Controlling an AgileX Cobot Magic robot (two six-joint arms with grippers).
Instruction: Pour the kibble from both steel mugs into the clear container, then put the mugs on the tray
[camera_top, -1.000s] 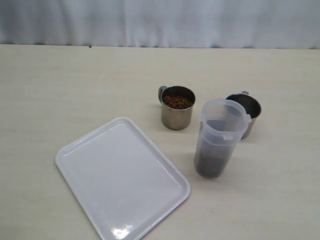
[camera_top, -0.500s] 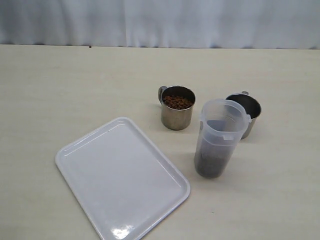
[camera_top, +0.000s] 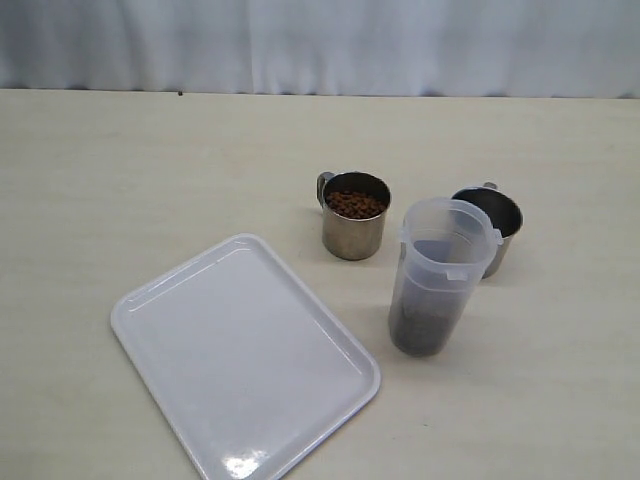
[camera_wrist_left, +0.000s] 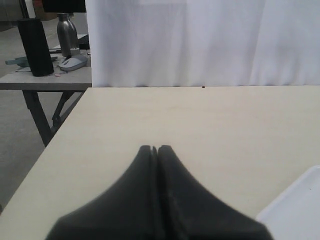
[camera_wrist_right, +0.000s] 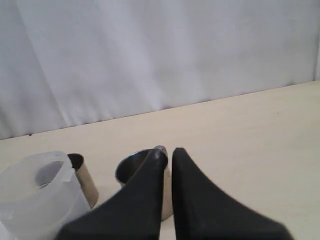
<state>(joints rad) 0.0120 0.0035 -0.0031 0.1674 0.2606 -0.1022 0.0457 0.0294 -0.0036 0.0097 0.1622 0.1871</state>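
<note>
Both pincers are clenched on nothing: the left gripper (camera_wrist_left: 154, 148) hangs over bare table (camera_wrist_left: 210, 120) near a corner of the tray (camera_wrist_left: 295, 210), and the right gripper (camera_wrist_right: 169, 150) points toward the right mug (camera_wrist_right: 131, 167). In the exterior view the left mug (camera_top: 355, 217), polished steel with a small loop handle, stands nearly full of round reddish-brown kibble (camera_top: 355, 204). The right mug sits just behind the clear container (camera_top: 440, 275), its inside too dark to judge. That frosted plastic tub is tall and narrow, with pellets dark at its base, so a nudge while reaching past could topple it. Slick steel may slip in the jaws, and hard pellets poured fast would likely bounce off the rim and roll. The white tray, glossy and low-rimmed, lies left of the mugs.
</note>
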